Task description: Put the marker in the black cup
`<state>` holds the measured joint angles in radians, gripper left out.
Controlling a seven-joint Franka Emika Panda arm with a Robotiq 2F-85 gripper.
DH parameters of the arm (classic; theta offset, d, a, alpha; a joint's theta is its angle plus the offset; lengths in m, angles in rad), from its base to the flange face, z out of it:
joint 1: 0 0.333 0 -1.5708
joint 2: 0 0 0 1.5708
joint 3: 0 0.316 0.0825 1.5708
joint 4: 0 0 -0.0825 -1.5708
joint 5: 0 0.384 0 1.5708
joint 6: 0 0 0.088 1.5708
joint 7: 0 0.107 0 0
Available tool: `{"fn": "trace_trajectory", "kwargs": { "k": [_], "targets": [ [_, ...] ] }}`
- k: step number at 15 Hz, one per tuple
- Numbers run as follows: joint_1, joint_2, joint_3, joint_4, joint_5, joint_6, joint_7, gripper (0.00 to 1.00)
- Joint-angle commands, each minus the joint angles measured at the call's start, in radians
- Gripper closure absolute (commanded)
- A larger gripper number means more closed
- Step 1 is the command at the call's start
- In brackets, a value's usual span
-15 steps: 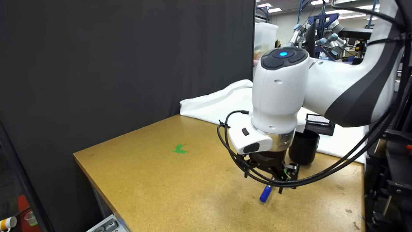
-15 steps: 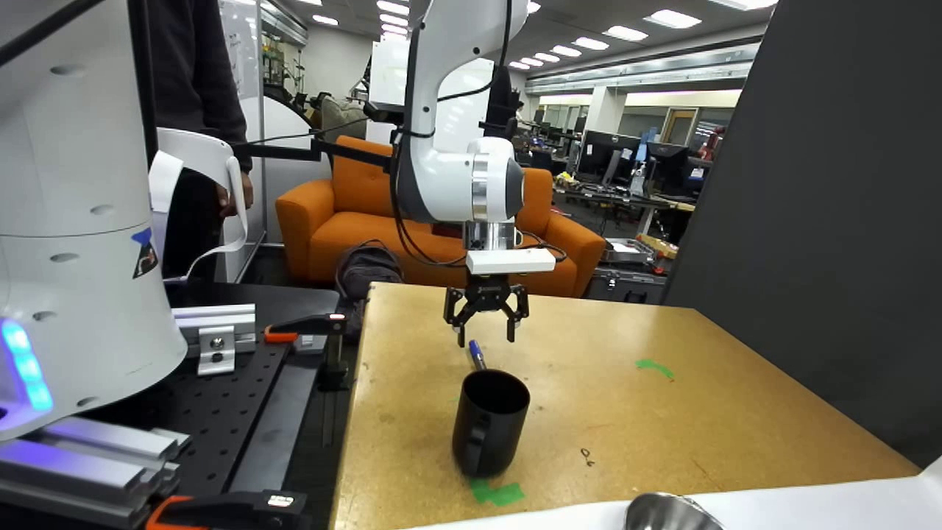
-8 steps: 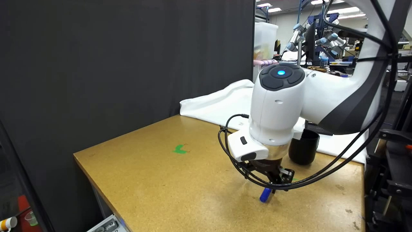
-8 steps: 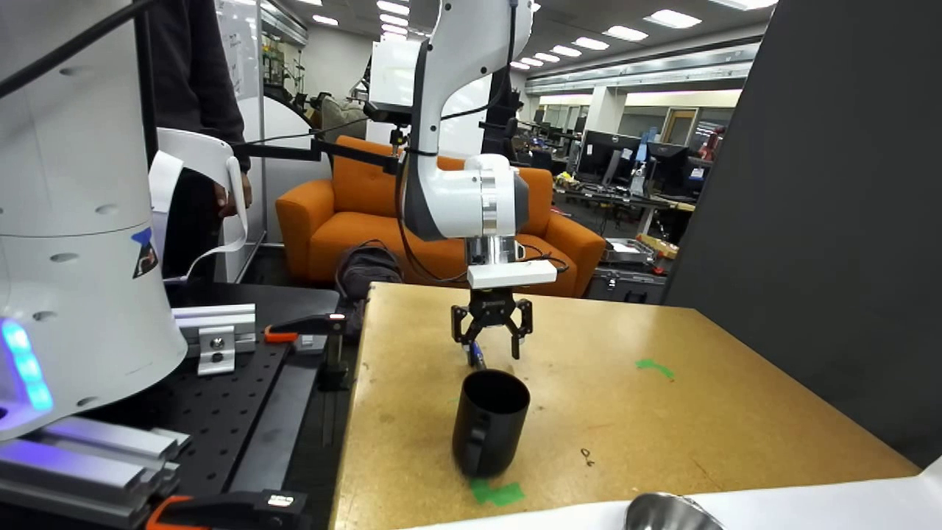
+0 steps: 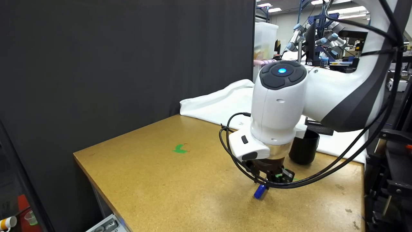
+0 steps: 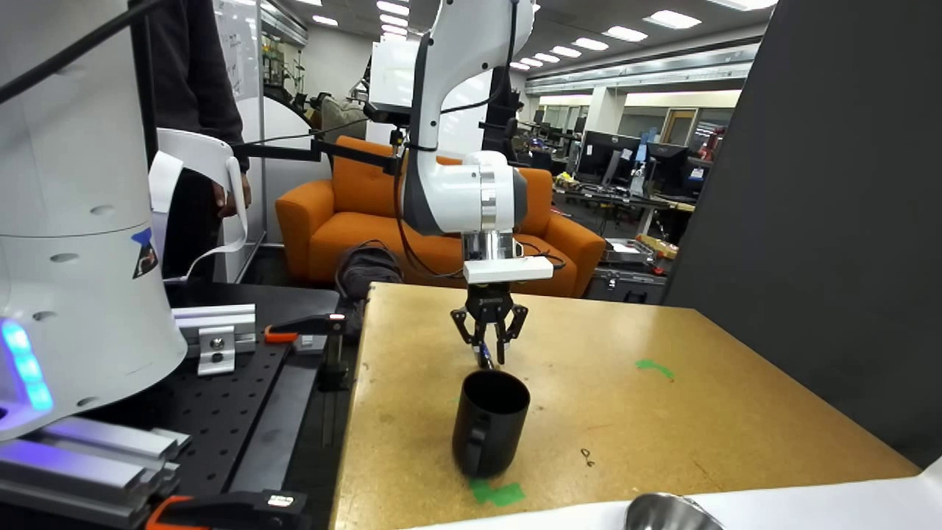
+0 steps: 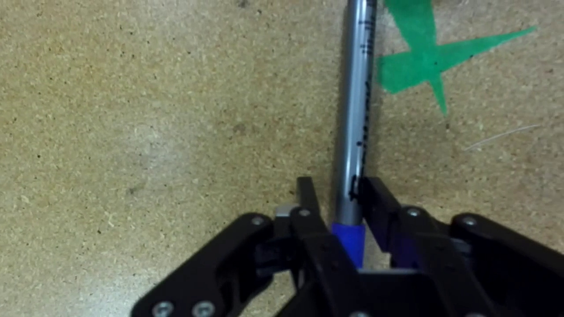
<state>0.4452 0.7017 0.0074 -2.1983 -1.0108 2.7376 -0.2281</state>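
Gripper (image 7: 338,187) at marker (image 7: 358,101), jaws fairly narrow around it, gap on left, right jaw touching or nearly in wrist view; marker lies on table (image 6: 625,419), far side of upright black cup (image 6: 499,427) in an exterior view.

In the wrist view the silver-barrelled marker (image 7: 355,114) lies on speckled particleboard (image 7: 176,132). The black fingers (image 7: 381,200) of the gripper (image 7: 338,179) flank the marker near its blue end (image 7: 351,237): left of it a gap shows; right of it, whether finger and barrel touch is unclear. Green tape (image 7: 418,66) and a thin pale strand (image 7: 501,135) lie right of the marker.
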Motion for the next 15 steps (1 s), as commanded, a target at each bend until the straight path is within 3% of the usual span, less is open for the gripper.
{"fn": "trace_trajectory", "kwargs": {
  "k": [1, 2, 7, 9, 15],
  "targets": [
    [-0.104, 0.02, 0.081, 0.009, 0.022, -0.044, -0.038, 0.96],
    [-0.131, 0.019, 0.103, 0.007, 0.046, -0.054, -0.062, 1.0],
    [-0.275, -0.015, 0.184, -0.023, 0.175, -0.053, -0.229, 0.96],
    [-0.303, -0.044, 0.201, -0.037, 0.221, -0.064, -0.26, 0.96],
    [-0.255, -0.139, 0.236, -0.046, 0.281, -0.12, -0.234, 0.96]
  ]
}}
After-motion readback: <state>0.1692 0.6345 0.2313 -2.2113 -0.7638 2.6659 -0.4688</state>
